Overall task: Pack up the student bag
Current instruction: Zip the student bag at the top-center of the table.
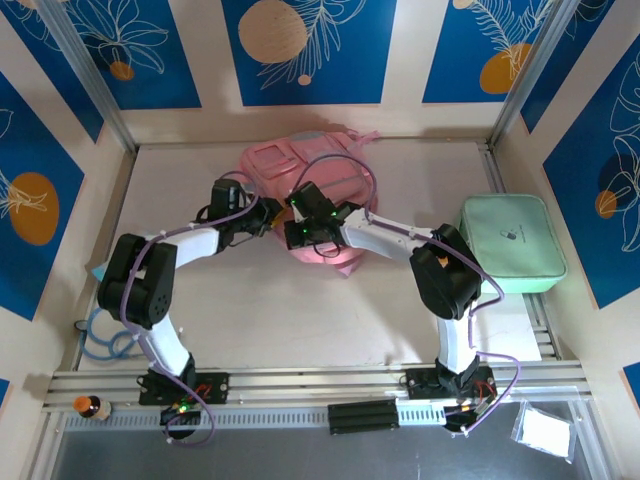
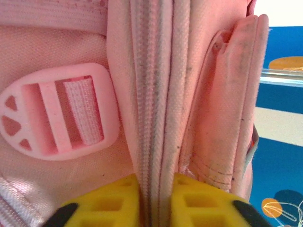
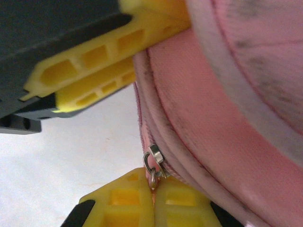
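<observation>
Centrally, student bag [image 1: 283, 165]; left fingers [image 2: 110, 202] pinching its zip seam [image 2: 151, 94], right fingers [image 3: 124, 202] pinching zip pull [image 3: 152, 163]

no legible text, no readable labels

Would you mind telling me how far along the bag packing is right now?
Done: nothing visibly packed; the mint-green case lies outside the student bag. In hand: left gripper pinches the zip seam, right gripper pinches the zip pull. Left: likely unzipping, then loading.
</observation>
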{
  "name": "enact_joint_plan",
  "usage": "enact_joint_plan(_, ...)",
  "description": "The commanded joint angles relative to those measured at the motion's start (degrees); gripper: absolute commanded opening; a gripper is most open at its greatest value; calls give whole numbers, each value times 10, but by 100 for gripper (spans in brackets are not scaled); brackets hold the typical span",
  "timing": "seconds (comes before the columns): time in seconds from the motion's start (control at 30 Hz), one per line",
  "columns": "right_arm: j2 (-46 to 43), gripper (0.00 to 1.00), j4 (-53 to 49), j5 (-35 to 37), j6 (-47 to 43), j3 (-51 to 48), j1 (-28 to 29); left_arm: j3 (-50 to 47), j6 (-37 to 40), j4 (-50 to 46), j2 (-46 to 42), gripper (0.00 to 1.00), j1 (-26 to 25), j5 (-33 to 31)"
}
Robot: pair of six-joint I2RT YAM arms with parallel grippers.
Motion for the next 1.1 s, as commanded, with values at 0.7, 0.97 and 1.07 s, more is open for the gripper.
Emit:
enact_joint_plan(0.7, -107, 0, -56, 120, -13, -99, -76, 3, 92, -87, -27, 2, 56, -25)
enact_joint_plan(0.97, -43, 0, -52, 49, -71, -1, -33, -23, 148, -169, -93, 30, 107, -75)
enact_joint_plan(1.07, -8, 0, -55, 27, -78, 54, -15, -49, 149, -188, -129, 41, 126, -94)
